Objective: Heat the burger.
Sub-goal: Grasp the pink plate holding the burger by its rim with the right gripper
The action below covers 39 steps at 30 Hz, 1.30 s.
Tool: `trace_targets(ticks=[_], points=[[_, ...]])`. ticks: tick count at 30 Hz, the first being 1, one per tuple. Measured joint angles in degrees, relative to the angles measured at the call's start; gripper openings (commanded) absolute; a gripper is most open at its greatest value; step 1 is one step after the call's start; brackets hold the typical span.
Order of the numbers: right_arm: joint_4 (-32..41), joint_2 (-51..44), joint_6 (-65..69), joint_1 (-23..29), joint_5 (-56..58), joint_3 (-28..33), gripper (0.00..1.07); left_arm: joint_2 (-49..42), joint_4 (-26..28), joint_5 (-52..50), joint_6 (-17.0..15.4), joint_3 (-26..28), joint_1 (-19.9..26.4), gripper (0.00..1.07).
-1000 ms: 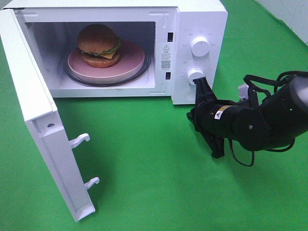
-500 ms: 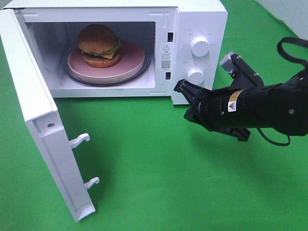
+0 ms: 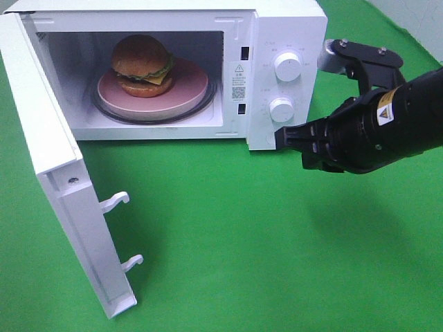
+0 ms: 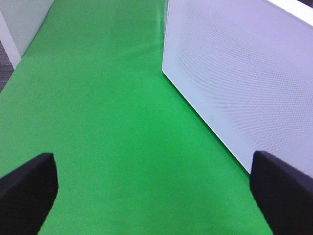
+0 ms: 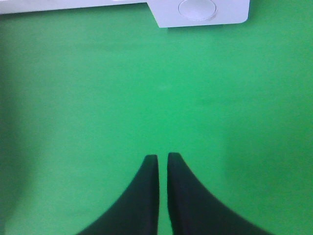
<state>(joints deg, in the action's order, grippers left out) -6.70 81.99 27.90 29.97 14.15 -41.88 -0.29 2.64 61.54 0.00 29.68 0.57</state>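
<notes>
The burger (image 3: 142, 66), a glossy domed bun over ruffled lettuce and cheese, sits on a round pink plate (image 3: 190, 86) inside the boxy white microwave (image 3: 291, 28), upper left of the frame. Its flat door (image 3: 62, 180) stands open, so heating would likely fail. The right hand (image 3: 282, 138), a narrow slit and empty, could knock the lower knob (image 3: 280, 108). The left hand (image 4: 156, 196) gapes wide, empty.

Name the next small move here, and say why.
Probably push the door shut with the left pincer. The burger already sits on the pink plate inside the microwave, the door stands wide open, and that pincer hangs open right by the door's outer face.
</notes>
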Motion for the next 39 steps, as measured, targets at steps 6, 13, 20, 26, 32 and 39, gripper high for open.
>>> trace_targets(ticks=[6,13,20,26,32,39], points=[[1.8,-2.2,-16.5,0.0,10.6,-4.5,0.1,0.0,0.0,0.0,0.0,0.0,0.0,1.0],[10.3,-2.2,-46.7,0.0,18.1,-8.3,0.11,0.0,0.0,0.0,0.0,0.0,0.0,1.0],[13.1,-2.2,-87.3,0.0,18.8,-8.8,0.15,0.0,0.0,0.0,0.0,0.0,0.0,1.0],[13.0,-2.2,-101.5,0.0,16.8,-8.8,0.3,0.0,0.0,0.0,0.0,0.0,0.0,1.0],[12.9,-2.2,-103.6,0.0,10.4,-8.8,0.71,0.0,0.0,0.0,0.0,0.0,0.0,1.0],[12.5,-0.2,-99.9,0.1,7.6,-9.1,0.91,0.0,0.0,0.0,0.0,0.0,0.0,1.0]])
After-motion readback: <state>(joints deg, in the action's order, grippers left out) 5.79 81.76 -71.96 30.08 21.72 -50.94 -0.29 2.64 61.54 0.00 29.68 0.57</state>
